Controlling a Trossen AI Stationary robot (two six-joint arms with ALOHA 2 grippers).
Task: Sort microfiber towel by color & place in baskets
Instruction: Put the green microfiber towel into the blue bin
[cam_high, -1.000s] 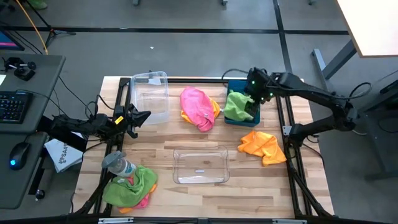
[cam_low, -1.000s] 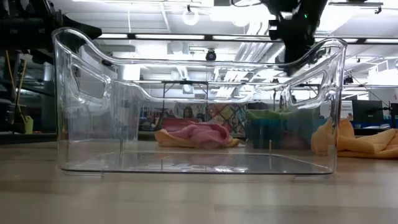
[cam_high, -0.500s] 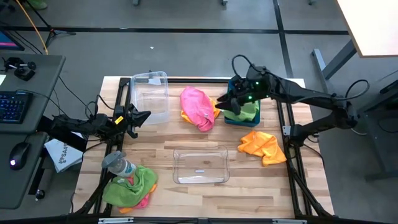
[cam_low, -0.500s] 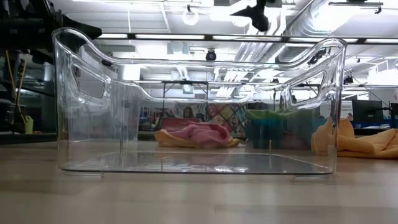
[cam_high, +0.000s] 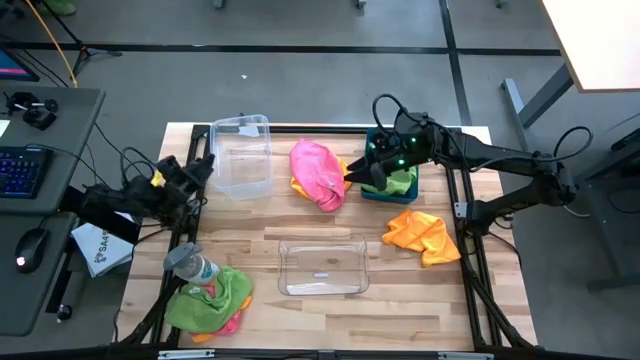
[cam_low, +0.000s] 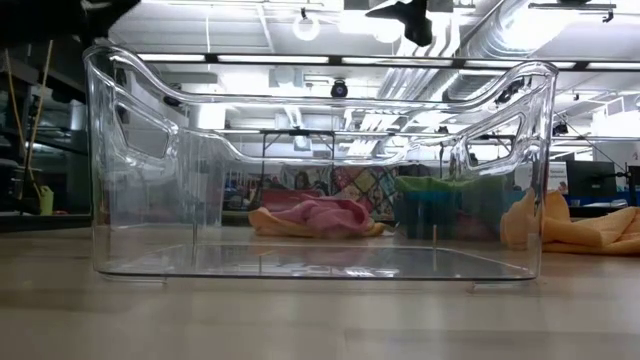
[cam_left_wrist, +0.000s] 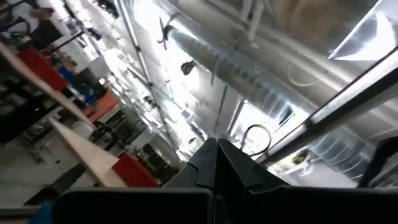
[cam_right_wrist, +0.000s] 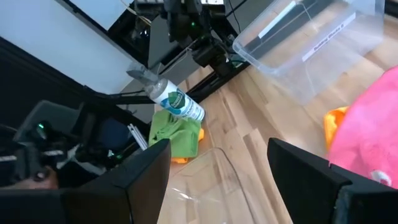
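My right gripper (cam_high: 352, 173) (cam_right_wrist: 219, 146) hovers open and empty between the pink towel (cam_high: 315, 165) (cam_right_wrist: 373, 143) and the blue basket (cam_high: 368, 191). A lime green towel (cam_high: 402, 182) lies in that basket. The pink towel lies on an orange one (cam_high: 346, 176) (cam_right_wrist: 336, 118). Another orange towel (cam_high: 420, 232) (cam_low: 580, 225) lies crumpled on the table near the right edge. One clear basket (cam_high: 240, 150) (cam_right_wrist: 305, 50) stands at the far left, the other (cam_high: 322, 243) (cam_low: 130, 200) near the front. My left gripper (cam_high: 205, 165) (cam_left_wrist: 216, 149) is shut at the left edge, pointing up.
A grey-capped clear bottle (cam_high: 190, 265) (cam_right_wrist: 177, 102) stands at the near left beside a heap of green, pink and orange towels (cam_high: 210, 298) (cam_right_wrist: 177, 137). A desk with a keyboard and mouse stands beyond the table's left edge. Bare wood lies between the baskets.
My right gripper has moved from above the blue basket toward the table's left, to beside the pink towel. The green towel has stayed in the blue basket and sits lower there. My left gripper has turned upward and drawn slightly toward the far left.
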